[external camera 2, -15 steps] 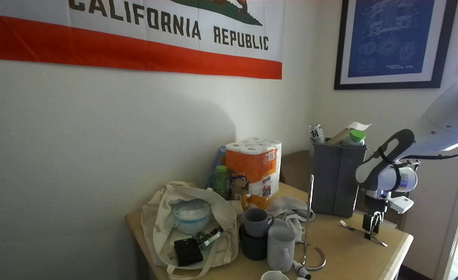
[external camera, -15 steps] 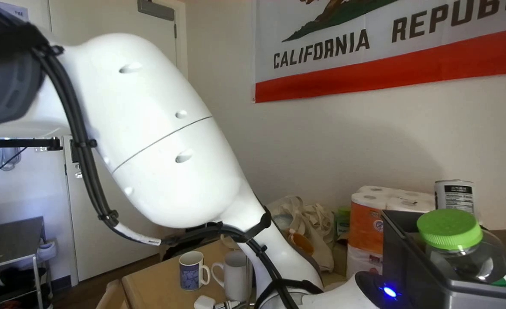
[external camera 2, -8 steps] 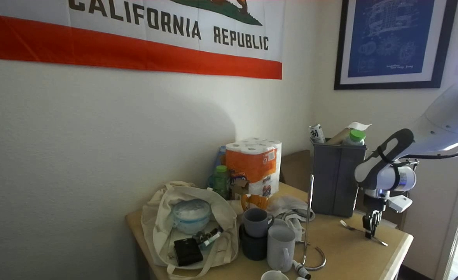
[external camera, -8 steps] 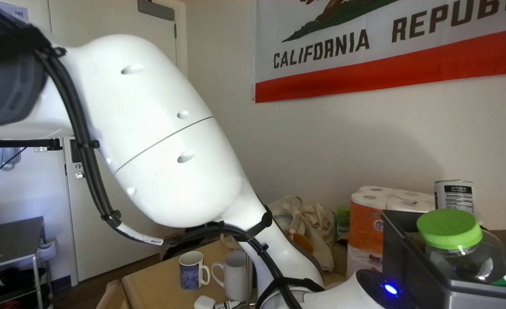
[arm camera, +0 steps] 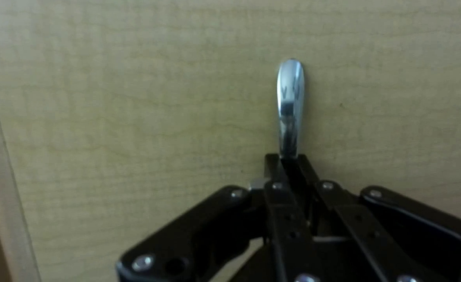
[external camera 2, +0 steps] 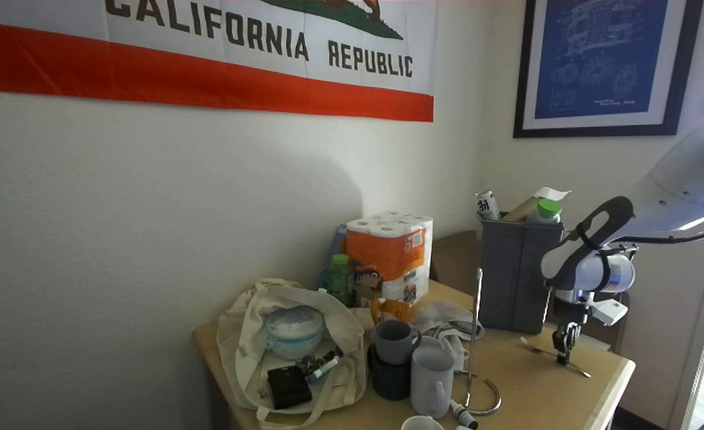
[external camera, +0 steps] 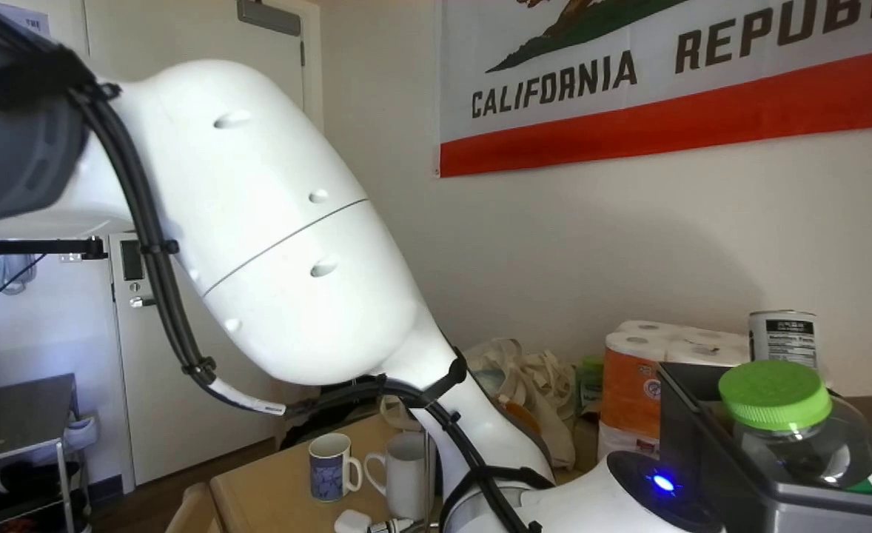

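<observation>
Finding: fork point(arm camera: 290, 86) pinched in pincer point(arm camera: 288, 159) at the worktop point(external camera 2: 525, 397)

The pincer points downward, its fingers point(arm camera: 271, 166) drawn together on the fork's handle and holding it between their tips. The wrist view shows the handle's polished, rounded end projecting past the tips, with the wood-grain surface behind it. In an exterior view the fork runs slantwise across the pincer's lower end, its tined end near the foot of the bin point(external camera 2: 510, 280) and the far end of its handle towards the worktop's edge. Whether the fork rests on the surface or sits slightly raised cannot be determined.

The bin is dark grey and stands upright near the pincer; a green-lidded jar point(external camera: 776, 400) and a can point(external camera: 782, 337) show at its rim in both exterior views. Clear of the fork, in an exterior view, a metal stand point(external camera 2: 475, 325) with a curled foot rises from the worktop beside a tall pale mug point(external camera 2: 431, 382); a smaller grey mug point(external camera 2: 392, 343) is next to that. A tote point(external camera 2: 239, 346) sits with its mouth spread and contains a tub point(external camera 2: 295, 334). A pack of paper rolls point(external camera 2: 388, 251) stands near the wall point(external camera 2: 149, 209), below the level of a flag point(external camera 2: 208, 68). The arm point(external camera: 295, 244) crosses an exterior view, a blue light point(external camera: 662, 483) lit on it.
</observation>
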Motion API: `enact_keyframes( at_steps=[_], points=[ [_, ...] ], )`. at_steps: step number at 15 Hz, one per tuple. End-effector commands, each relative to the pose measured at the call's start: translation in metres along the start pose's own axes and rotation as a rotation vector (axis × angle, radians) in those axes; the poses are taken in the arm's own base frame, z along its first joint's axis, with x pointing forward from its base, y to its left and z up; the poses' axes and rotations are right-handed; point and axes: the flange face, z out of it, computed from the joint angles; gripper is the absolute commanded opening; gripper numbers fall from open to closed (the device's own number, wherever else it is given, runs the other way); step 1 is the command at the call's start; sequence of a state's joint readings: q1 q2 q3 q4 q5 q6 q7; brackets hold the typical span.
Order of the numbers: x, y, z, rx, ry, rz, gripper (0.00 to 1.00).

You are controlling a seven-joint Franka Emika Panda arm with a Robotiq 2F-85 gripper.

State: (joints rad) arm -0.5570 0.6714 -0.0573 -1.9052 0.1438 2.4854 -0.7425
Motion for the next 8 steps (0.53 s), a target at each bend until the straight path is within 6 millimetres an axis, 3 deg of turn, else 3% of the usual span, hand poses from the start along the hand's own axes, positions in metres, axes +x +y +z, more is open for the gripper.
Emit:
enact_keyframes(
  at_steps=[1,4,8],
  points=[
    [0.003,-0.021,-0.017,0.037,0.0,-0.014,0.03],
    [0.011,-0.048,-0.038,0.048,-0.004,-0.055,0.03],
    [0.026,-0.09,-0.091,0.051,-0.019,-0.124,0.03]
  ],
)
